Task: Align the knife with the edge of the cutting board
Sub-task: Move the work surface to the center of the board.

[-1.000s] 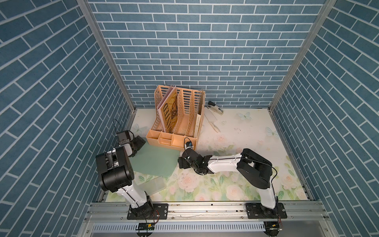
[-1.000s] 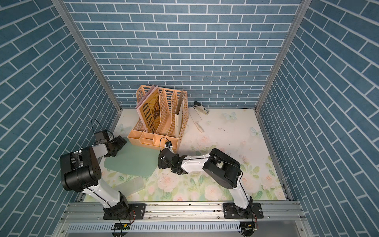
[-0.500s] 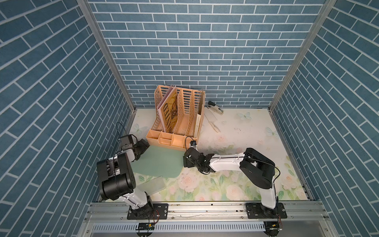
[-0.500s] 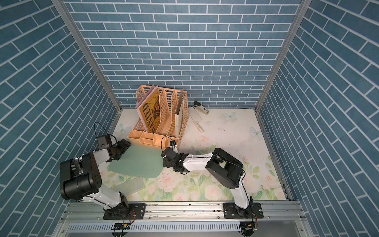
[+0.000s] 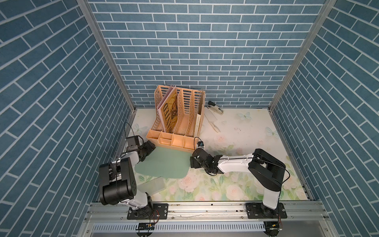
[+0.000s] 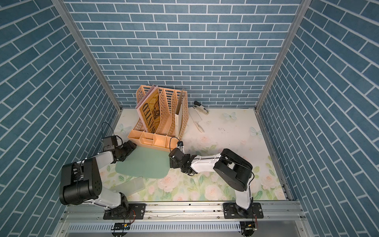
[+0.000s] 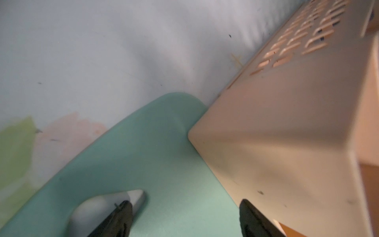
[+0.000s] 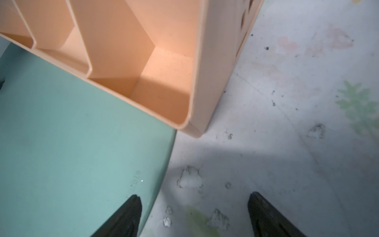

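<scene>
Currently the left claw [image 7: 184, 202] is held open over the holed end of the cutting board [image 5: 164, 166], and the right claw [image 8: 194, 195] is spread across its opposite edge, seemingly to square it against the file rack [image 5: 155, 136]. The knife [image 5: 215, 127] is left well apart, by the stapler [image 5: 215, 107].

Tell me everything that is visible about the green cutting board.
The cutting board is a pale sage-green rounded rectangle, matte like plastic, with a rounded hole near one short side. It lies flat on the floral mat, its far long edge tucked under the front of the peach organizer. One fingertip of the left gripper sits at the hole.
</scene>
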